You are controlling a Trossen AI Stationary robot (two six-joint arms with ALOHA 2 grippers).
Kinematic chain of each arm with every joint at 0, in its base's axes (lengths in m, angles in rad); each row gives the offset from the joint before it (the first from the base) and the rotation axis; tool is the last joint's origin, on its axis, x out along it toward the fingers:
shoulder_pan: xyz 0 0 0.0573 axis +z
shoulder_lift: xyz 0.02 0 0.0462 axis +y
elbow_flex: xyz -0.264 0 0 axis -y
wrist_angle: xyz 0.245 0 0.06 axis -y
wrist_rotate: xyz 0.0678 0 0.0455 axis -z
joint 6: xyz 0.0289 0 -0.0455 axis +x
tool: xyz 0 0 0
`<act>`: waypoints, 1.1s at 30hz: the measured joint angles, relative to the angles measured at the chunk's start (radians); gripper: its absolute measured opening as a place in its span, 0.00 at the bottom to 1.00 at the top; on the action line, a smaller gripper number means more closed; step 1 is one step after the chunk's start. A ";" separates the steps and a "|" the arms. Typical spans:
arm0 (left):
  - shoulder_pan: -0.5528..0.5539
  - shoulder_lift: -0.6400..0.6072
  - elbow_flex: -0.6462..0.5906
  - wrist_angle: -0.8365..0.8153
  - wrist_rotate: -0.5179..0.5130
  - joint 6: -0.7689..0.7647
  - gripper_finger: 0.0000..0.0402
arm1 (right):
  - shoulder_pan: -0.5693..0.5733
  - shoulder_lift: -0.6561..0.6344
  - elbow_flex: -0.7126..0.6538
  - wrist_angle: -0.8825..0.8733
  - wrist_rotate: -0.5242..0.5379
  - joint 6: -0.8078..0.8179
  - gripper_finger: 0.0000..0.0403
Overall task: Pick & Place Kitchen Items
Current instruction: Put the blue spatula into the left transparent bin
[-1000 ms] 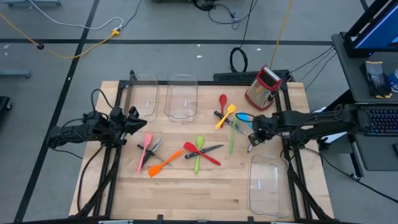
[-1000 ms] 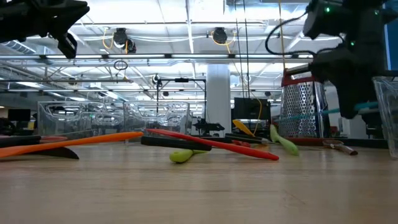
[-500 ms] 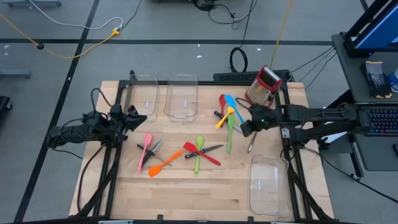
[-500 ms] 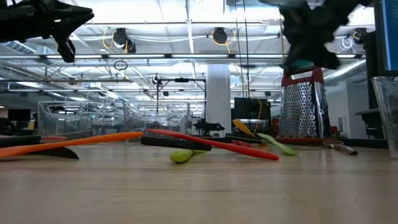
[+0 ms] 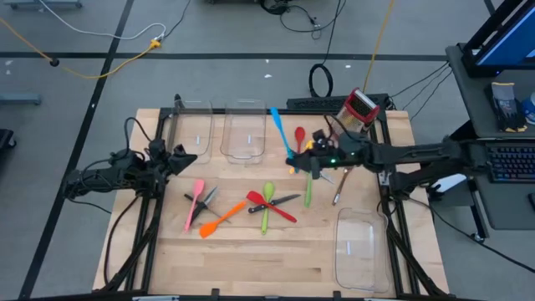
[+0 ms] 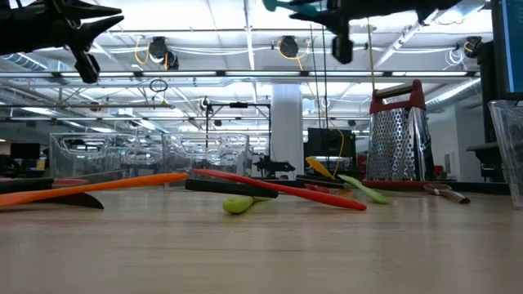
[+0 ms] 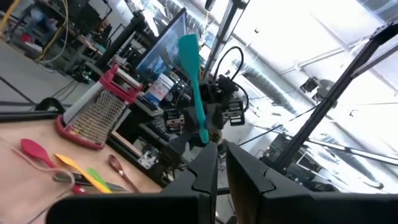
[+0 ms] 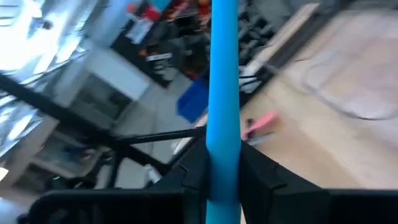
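Note:
My right gripper [image 5: 305,155] reaches in from the right, high over the middle of the table, and is shut on a blue spatula [image 5: 277,123]. The spatula also shows in the left wrist view [image 7: 194,81]. My left gripper [image 5: 189,156] waits shut and empty above the table's left side. On the table lie a pink spatula [image 5: 195,201], an orange spatula [image 5: 219,221], a red spatula [image 5: 272,206], a green spoon [image 5: 267,203], a black-handled knife [image 5: 284,200], a red spoon [image 5: 299,134], a yellow spatula [image 5: 301,159], a green spatula [image 5: 308,186] and a wooden spoon [image 5: 338,189]. My right gripper pinches the blue spatula's handle [image 8: 224,152] between its two fingers, toward the end away from the blade. The fingers come about level from the table's right. The spatula is lifted clear, its blade [image 7: 188,50] raised and pointing toward the far left.
Two clear bins [image 5: 192,130] [image 5: 245,130] stand at the far edge and a third clear bin [image 5: 359,247] at the near right. A red-and-silver box grater [image 5: 356,115] stands at the far right. The utensils lie crossed over one another around the table's middle.
My right gripper has gone up and toward the table's left and far edges, carrying the blue spatula. The spatula has turned, so that its blade now points to the far left near the bins, and it has risen to the top of the low view.

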 joint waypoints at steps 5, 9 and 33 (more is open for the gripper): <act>0.000 0.077 0.000 0.053 -0.016 -0.044 0.09 | 0.003 0.134 0.000 0.213 -0.080 0.048 0.12; 0.000 0.178 0.000 0.151 -0.053 -0.045 0.13 | 0.002 0.217 0.000 0.325 -0.102 0.080 0.12; 0.000 0.979 0.335 0.431 -0.044 0.048 0.62 | 0.017 0.289 0.000 0.403 0.153 -0.062 0.12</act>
